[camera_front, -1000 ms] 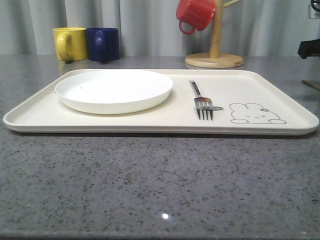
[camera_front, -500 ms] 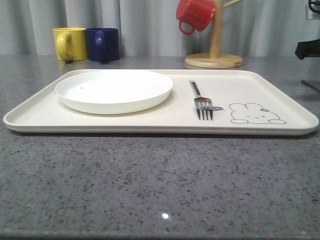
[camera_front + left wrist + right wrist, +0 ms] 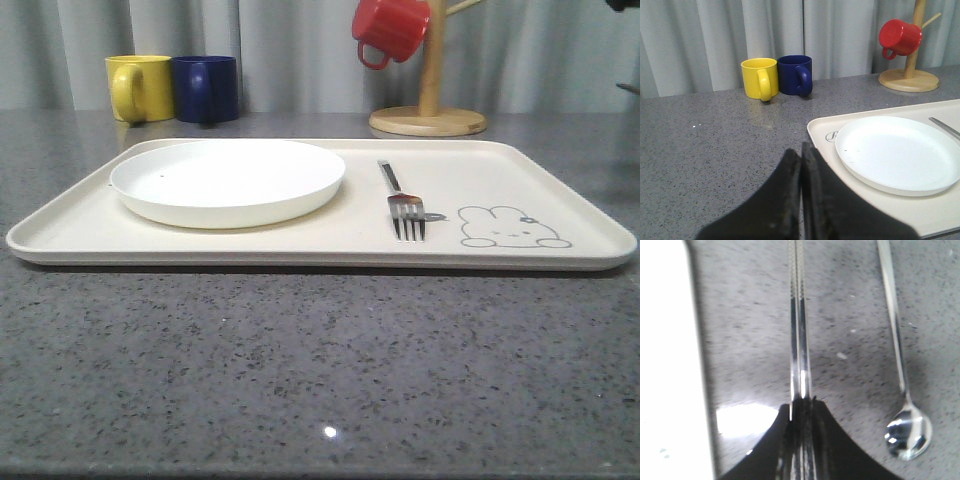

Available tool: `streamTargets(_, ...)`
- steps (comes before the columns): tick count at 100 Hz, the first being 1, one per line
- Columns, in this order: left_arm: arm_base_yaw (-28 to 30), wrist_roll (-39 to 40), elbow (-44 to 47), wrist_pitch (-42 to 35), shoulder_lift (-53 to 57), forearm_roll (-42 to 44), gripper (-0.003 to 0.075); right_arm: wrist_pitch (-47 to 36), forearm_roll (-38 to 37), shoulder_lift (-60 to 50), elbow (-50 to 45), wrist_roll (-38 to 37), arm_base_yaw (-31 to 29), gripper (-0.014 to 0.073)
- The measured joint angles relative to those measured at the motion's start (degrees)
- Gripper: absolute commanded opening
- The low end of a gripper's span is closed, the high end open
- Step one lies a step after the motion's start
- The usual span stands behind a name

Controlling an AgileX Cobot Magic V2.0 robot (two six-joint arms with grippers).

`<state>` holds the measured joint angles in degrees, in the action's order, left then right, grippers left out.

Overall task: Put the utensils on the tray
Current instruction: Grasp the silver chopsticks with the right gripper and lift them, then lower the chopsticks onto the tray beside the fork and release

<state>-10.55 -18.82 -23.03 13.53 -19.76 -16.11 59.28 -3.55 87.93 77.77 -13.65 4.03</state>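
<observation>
A silver fork [image 3: 403,203] lies on the cream tray [image 3: 80,235], between the white plate [image 3: 228,180] and the bunny drawing. In the right wrist view my right gripper [image 3: 801,407] is shut on a pair of silver chopsticks [image 3: 798,315], which run straight out from its fingers above the grey counter. A silver spoon [image 3: 900,370] lies on the counter beside them, bowl towards the gripper. The tray's edge [image 3: 670,365] shows on the other side. My left gripper [image 3: 801,152] is shut with nothing in it, over the counter just off the tray's corner [image 3: 815,131].
A yellow mug [image 3: 139,87] and a dark blue mug [image 3: 206,88] stand behind the tray at the back left. A wooden mug tree [image 3: 430,100] with a red mug [image 3: 390,28] stands at the back right. Grey curtains close off the rear.
The dark part of the right arm at the front view's right edge has risen almost out of the picture. The fork, plate and tray have not moved.
</observation>
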Motion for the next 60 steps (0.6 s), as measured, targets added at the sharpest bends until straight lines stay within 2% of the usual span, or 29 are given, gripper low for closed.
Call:
streamTargets(19,0.00,0.00,0.00,0.00,0.00,0.00,-0.0017,0.48,0.00,-1.86,0.00,-5.54,6.85,-0.0036)
streamTargets(39,0.00,0.00,0.00,0.00,0.00,0.00,-0.0017,-3.04,0.00,-1.06,0.00,-11.41,15.26,-0.0036)
streamTargets(60,0.00,0.00,0.00,0.00,0.00,0.00,-0.0017,-6.73,0.00,2.79,0.00,-15.99,19.62,-0.0036)
